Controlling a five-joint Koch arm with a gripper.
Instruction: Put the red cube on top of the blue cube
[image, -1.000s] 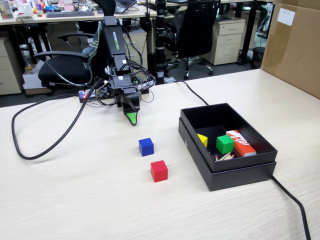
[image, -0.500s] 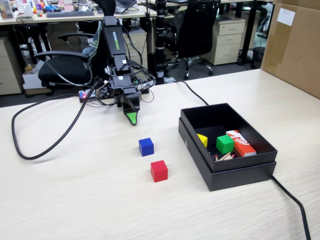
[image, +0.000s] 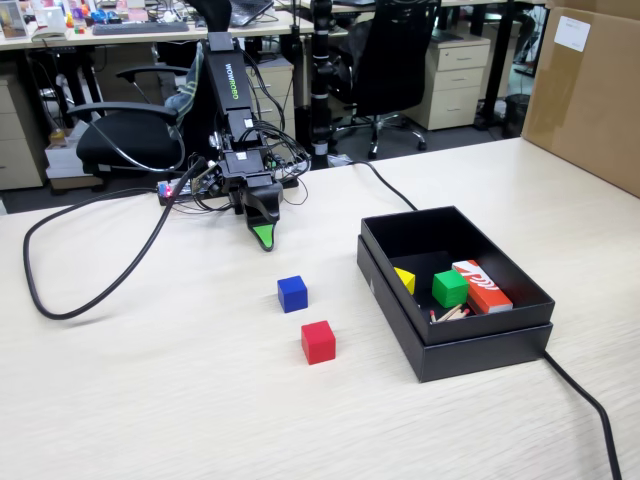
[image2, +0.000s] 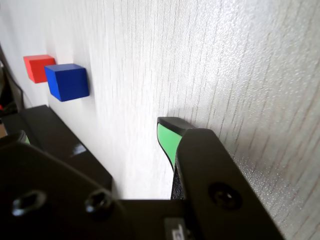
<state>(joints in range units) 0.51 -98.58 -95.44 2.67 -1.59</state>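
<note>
The red cube (image: 318, 341) rests on the table, nearest the camera in the fixed view. The blue cube (image: 292, 293) sits just behind it and slightly to the left, apart from it. Both also show at the upper left of the wrist view, the blue cube (image2: 67, 81) in front of the red cube (image2: 38, 67). My gripper (image: 263, 237) points down at the table behind the blue cube, a cube's width or two away. Its green pad (image2: 166, 136) is uncovered, bare table shows beside it, and nothing is held.
A black open box (image: 455, 330) stands right of the cubes, holding a green cube (image: 449, 288), a yellow piece (image: 404, 279) and an orange-red box (image: 481, 285). Black cables (image: 60, 300) loop on the left and run past the box. A cardboard panel (image: 585, 90) stands far right.
</note>
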